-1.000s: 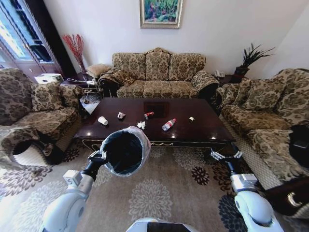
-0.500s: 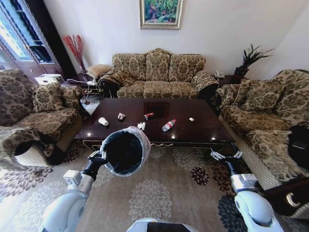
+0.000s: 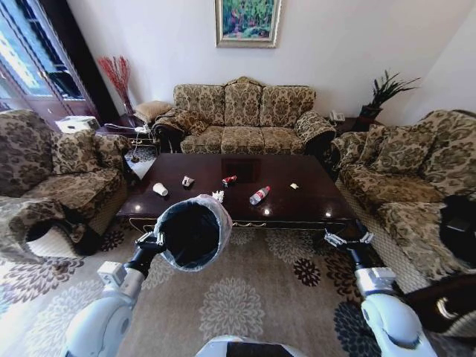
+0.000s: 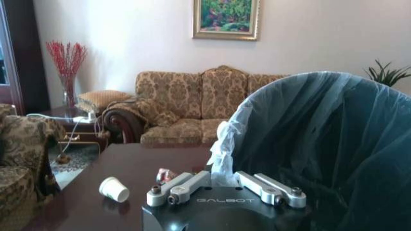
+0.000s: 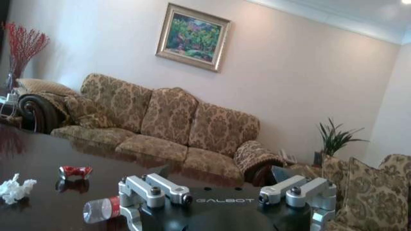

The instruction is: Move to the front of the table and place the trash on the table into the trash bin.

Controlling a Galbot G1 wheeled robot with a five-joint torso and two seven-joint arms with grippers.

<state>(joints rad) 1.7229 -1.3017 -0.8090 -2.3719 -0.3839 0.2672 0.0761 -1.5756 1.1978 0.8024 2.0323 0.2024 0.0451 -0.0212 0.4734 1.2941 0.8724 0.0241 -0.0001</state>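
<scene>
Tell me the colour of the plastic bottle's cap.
Red; the plastic bottle shows its cap best in the head view.

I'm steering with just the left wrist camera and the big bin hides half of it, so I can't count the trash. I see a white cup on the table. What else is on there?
Observer: A clear bottle with a red cap lies near the middle of the table.
Operator: Any paper?
Observer: Yes, a crumpled white paper wad sits near the front edge, left of the bottle.
Operator: Where's my other hand?
Observer: The right gripper is open and holds nothing, low in front of the table's right front corner.
</scene>
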